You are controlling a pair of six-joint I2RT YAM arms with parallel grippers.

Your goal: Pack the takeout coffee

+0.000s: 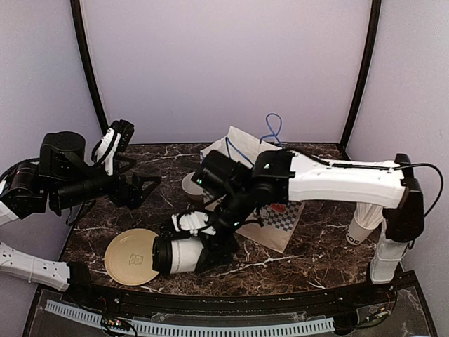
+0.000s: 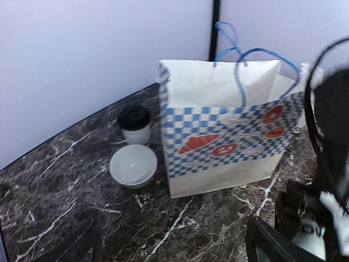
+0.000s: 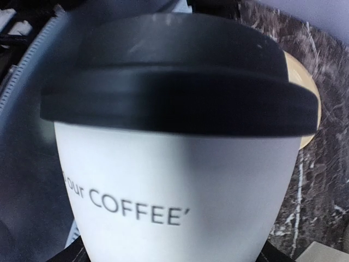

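A takeout coffee – a white paper lidded cup (image 1: 184,254) with a black lid and dark lettering on its side – lay tipped on its side between the fingers of the right hand (image 1: 188,246), low over the near part of the dark marbled counter (image 1: 316,253). Its lid end reached over the rim of a tan round plate (image 1: 126,258). In the right wrist view the cup filled almost the whole frame; whether the fingers were pressing on it or only flanking it could not be told.

The left hand (image 1: 151,189) hovered near the counter's left side, its fingers spread wide and holding nothing.

Behind the right arm stood a paper bag (image 2: 218,147) – upright, its top open, checked in blue with red pastry prints and fitted with blue cord handles. Just beside the bag in the left wrist view, a second lidded cup (image 2: 134,124) stood upright on the counter, close behind a low white bowl (image 2: 133,165).
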